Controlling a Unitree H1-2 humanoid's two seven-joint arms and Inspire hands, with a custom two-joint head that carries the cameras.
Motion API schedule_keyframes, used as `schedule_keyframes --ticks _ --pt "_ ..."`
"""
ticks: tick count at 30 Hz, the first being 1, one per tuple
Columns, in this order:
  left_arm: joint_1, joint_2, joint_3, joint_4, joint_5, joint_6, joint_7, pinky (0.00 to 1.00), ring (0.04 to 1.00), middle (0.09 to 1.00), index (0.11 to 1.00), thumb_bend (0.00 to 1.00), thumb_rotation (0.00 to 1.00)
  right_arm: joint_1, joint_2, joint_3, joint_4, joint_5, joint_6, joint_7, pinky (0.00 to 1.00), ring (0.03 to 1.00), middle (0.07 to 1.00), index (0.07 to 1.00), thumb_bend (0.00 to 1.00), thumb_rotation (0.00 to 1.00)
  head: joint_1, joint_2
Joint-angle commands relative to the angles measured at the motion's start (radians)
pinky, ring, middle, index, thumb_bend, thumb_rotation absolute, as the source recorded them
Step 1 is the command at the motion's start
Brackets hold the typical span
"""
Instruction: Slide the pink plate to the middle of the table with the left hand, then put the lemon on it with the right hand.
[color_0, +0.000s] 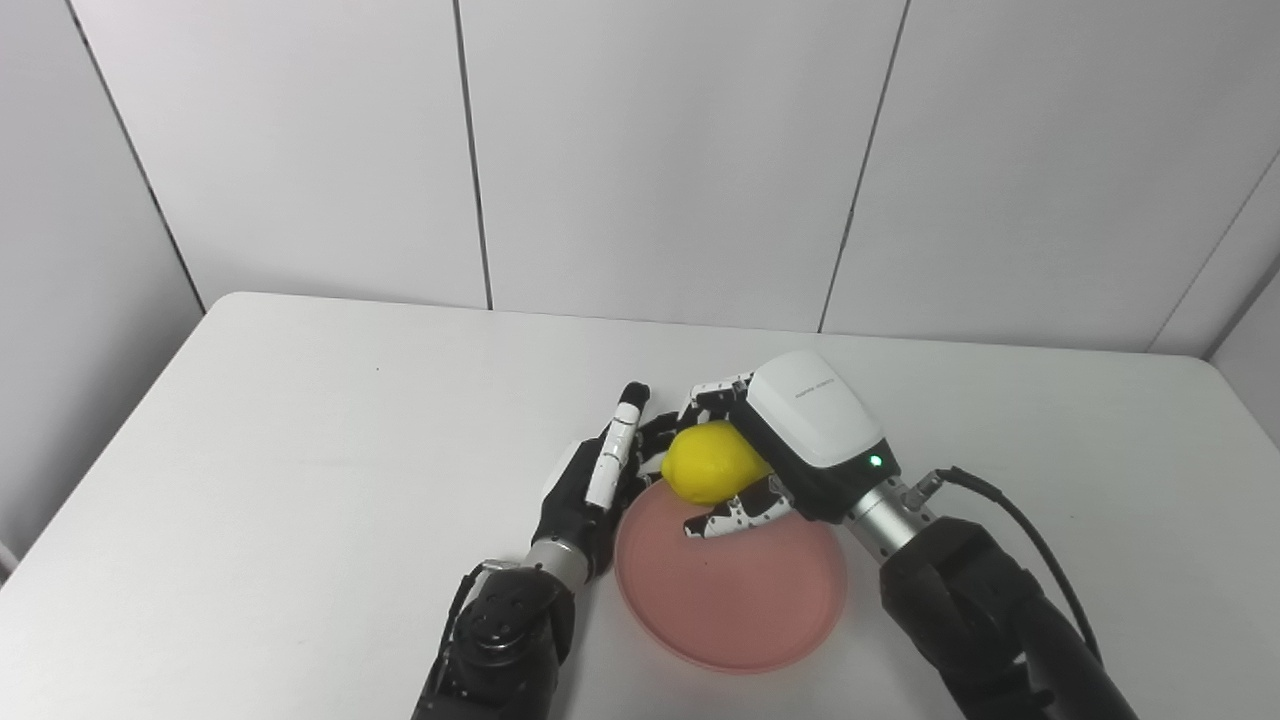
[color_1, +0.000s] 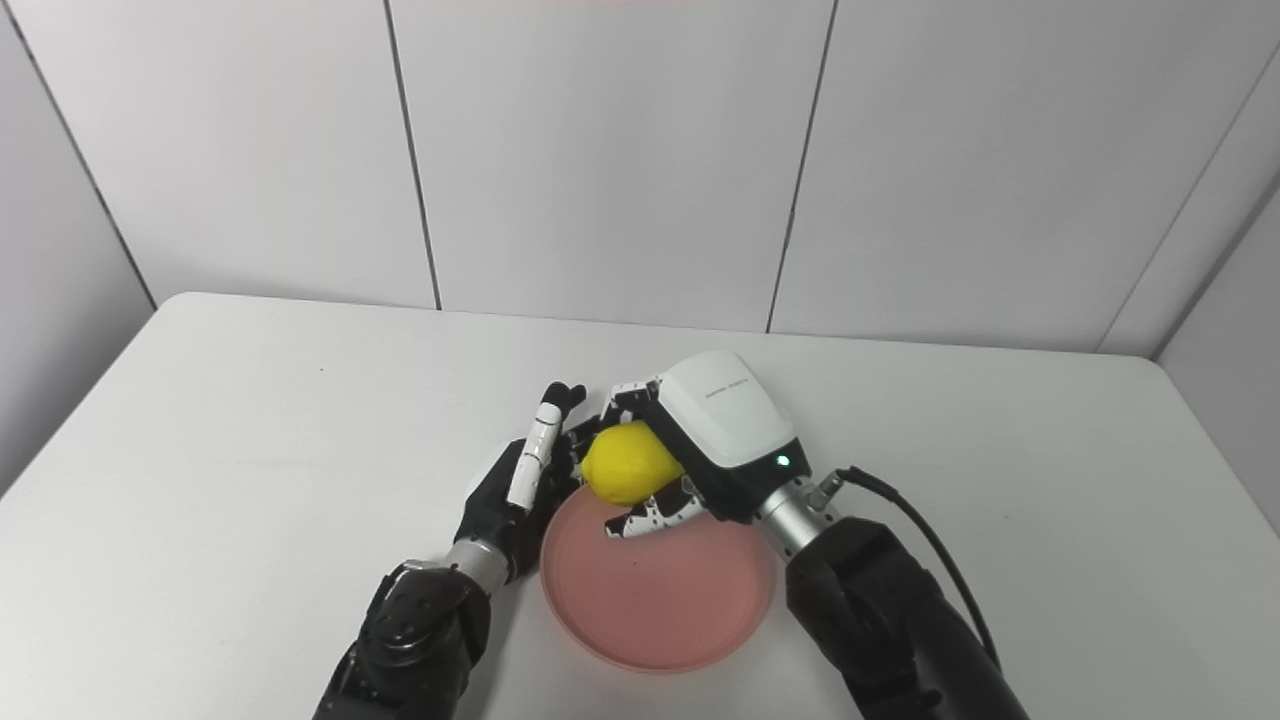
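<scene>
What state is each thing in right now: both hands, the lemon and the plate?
right hand: shut on the lemon, held over the far edge of the plate.
lemon: gripped, whether it touches the plate I cannot tell.
pink plate: flat on the table, nothing resting at its middle.
left hand: fingers straight, holding nothing, beside the plate's left rim.
table: white, carries the plate.

The white table (color_0: 300, 470) is carrying the pink plate (color_0: 735, 600), which is lying flat on its surface. The plate's left rim is sitting just beside the left hand's fingers (color_0: 612, 455), which are extending along it.
</scene>
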Motion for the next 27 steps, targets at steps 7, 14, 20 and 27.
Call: schedule_keyframes --ticks 7,14,20,27 --pt "0.044 0.007 -0.006 0.055 0.019 0.067 -0.017 1.00 0.913 0.879 0.984 0.67 1.00 -0.048 -0.009 -0.012 0.025 0.018 -0.021 0.027 0.14 0.197 0.260 0.292 0.52 0.11 -0.012 0.006" --pt "0.041 0.001 0.000 0.058 0.028 0.072 -0.005 0.99 0.914 0.872 0.970 0.68 1.00 -0.073 -0.029 -0.003 0.069 0.023 -0.017 0.106 0.14 0.193 0.257 0.290 0.51 0.10 -0.023 0.012" --pt "0.042 -0.011 0.012 0.057 0.029 0.075 0.000 1.00 0.908 0.872 0.969 0.69 1.00 -0.078 -0.034 -0.003 0.122 0.072 -0.026 0.155 0.16 0.205 0.267 0.292 0.54 0.07 -0.025 0.020" --pt "0.044 -0.018 0.019 0.055 0.041 0.075 0.007 0.98 0.907 0.871 0.964 0.69 1.00 -0.065 -0.036 0.005 0.150 0.111 -0.021 0.189 0.18 0.228 0.291 0.311 0.54 0.10 -0.026 0.024"
